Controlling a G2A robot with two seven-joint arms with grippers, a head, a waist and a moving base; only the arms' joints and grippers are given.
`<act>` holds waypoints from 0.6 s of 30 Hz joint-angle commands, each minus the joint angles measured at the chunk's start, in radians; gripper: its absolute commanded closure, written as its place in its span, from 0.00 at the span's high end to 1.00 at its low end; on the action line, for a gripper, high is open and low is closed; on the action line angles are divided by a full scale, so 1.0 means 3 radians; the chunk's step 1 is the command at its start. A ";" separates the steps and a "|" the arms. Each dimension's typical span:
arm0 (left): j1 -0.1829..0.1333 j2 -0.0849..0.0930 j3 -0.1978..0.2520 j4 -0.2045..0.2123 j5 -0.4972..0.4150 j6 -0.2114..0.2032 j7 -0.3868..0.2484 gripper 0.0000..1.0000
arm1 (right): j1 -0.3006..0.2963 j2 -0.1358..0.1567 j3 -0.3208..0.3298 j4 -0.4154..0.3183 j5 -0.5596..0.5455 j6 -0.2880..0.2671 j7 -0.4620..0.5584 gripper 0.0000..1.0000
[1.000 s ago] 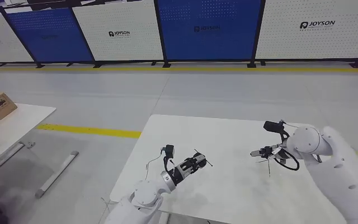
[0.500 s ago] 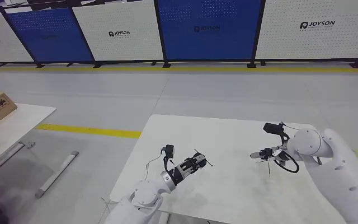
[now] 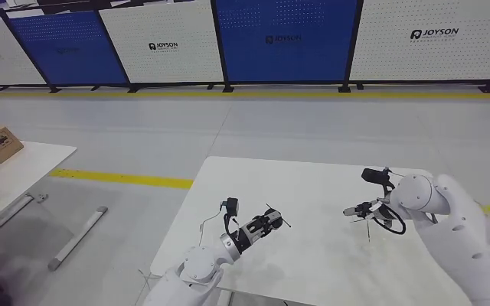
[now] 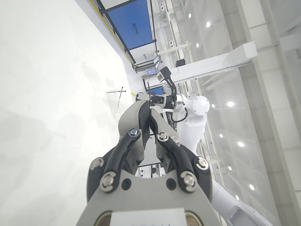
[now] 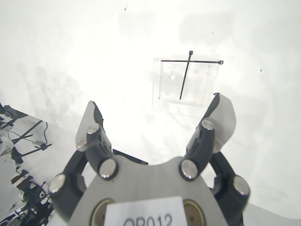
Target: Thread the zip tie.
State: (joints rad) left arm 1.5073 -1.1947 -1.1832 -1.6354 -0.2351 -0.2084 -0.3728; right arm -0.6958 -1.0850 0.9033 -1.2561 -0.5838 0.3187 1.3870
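Right wrist view: right gripper (image 5: 155,99), fingers spread, hovers with two crossed ties (image 5: 189,61) on a clear plate (image 5: 162,105) just beyond its fingertips. Left gripper (image 4: 148,109) pinches a zip tie (image 3: 269,207). Closing off-centre could snag both crossed ties.

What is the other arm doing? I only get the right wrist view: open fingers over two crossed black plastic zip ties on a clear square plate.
Observer: The left gripper has its fingers shut on a third thin black plastic zip tie.
Operator: Is it near my plate?
Observer: No; in the top view a bare stretch of white table separates it from the clear square plate.
Operator: Where does it point?
Observer: Towards the right gripper, seen just past its fingertips in the left wrist view.
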 commanded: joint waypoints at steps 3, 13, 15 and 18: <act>0.0000 0.0000 0.0000 0.0000 0.0000 0.0000 0.0000 0.00 | -0.0035 -0.0002 -0.0020 0.0011 -0.0029 -0.0065 -0.0046 1.00; 0.0000 0.0000 0.0000 0.0000 0.0000 0.0000 0.0000 0.00 | 0.0027 -0.0024 -0.0138 0.0054 -0.0086 0.0056 0.0010 1.00; 0.0000 0.0000 0.0000 0.0000 0.0000 0.0000 0.0000 0.00 | 0.0027 -0.0024 -0.0138 0.0054 -0.0086 0.0056 0.0010 1.00; 0.0000 0.0000 0.0000 0.0000 0.0000 0.0000 0.0000 0.00 | 0.0027 -0.0024 -0.0138 0.0054 -0.0086 0.0056 0.0010 1.00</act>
State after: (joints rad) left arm 1.5073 -1.1947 -1.1832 -1.6354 -0.2351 -0.2084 -0.3728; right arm -0.6877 -1.0921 0.8619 -1.2400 -0.6097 0.3356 1.3900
